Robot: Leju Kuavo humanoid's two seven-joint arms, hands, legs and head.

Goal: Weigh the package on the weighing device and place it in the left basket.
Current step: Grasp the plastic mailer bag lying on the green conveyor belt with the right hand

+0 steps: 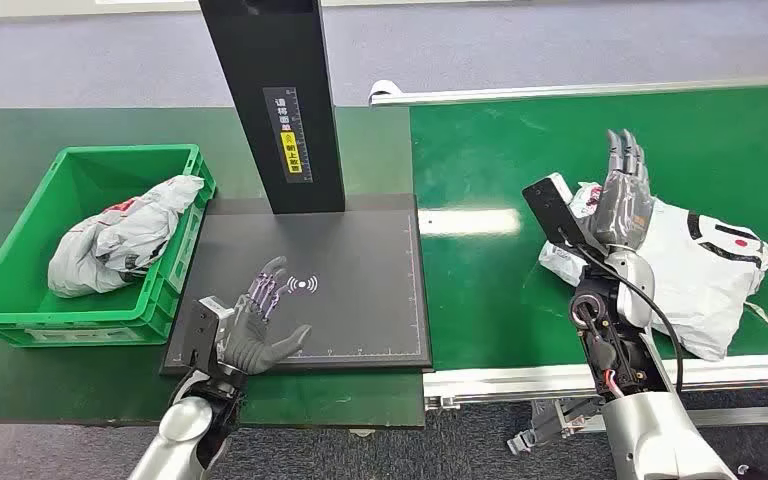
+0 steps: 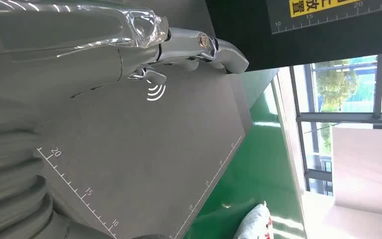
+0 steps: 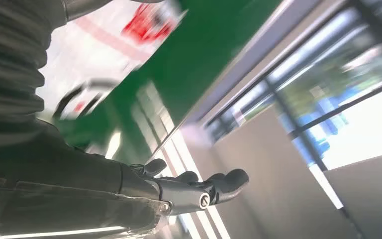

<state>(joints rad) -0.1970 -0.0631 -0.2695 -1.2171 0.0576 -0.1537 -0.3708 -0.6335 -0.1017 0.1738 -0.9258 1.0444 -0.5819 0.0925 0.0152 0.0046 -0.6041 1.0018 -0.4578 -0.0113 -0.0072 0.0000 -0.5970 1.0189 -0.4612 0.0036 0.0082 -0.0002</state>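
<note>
White package (image 1: 705, 275) waiting on the green belt (image 1: 480, 300).
My right hand (image 1: 625, 195), open and empty, hovers just above it; left hand (image 1: 255, 325) spread empty over the scale (image 1: 360, 320).

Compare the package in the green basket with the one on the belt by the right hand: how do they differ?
The package in the basket is grey and crumpled; the package on the belt is whiter and lies flatter. The first sits inside the green basket, the second on the green conveyor belt, with the right hand over it. Both are plastic mailers with red and black print.
</note>
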